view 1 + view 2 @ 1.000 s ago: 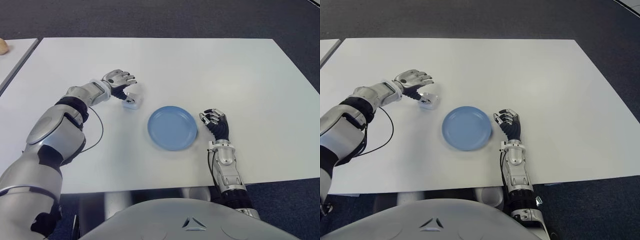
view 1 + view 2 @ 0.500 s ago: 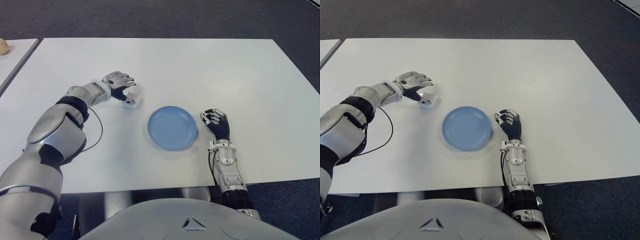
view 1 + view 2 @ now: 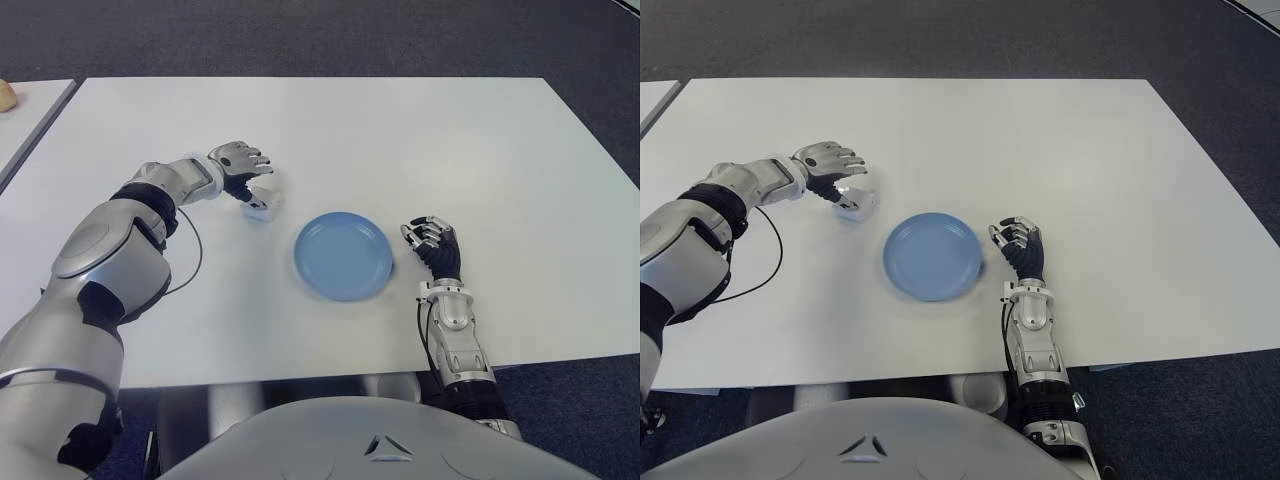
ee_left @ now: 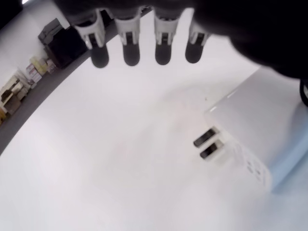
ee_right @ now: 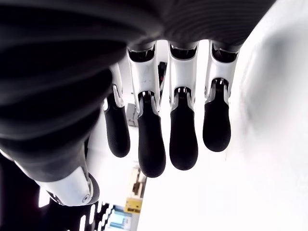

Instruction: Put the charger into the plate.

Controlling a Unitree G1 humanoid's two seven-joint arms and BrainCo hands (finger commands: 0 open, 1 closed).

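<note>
Looking down from the left eye view, a white surface point(image 3: 420, 140) is seen with a blue plate point(image 3: 344, 255) near its front edge and a small white charger point(image 3: 263, 199) well to the plate's left. The left hand point(image 3: 240, 165) is placed over the charger's far side, fingers arched above it; the charger is judged not yet lifted, resting on the surface. The right hand point(image 3: 432, 245) shows just to the right of the plate, fingers curled with nothing in them.

From the right eye view the same layout is given: charger beside the left hand, plate bare, right hand idle.

In the left wrist view, four fingertips point(image 4: 130, 52) are seen hanging clear above the surface, apart from the charger, whose two metal prongs point(image 4: 208, 143) stick out sideways from a smooth white body. The hand is spread and no grip is shown.

In the right wrist view only curled fingers are seen, with nothing between them.

The charger is judged light, rigid and rather slick-sided. It would best be pinched across its two broad flat faces, away from the prongs, with firm pressure so it does not slip or twist.
</note>
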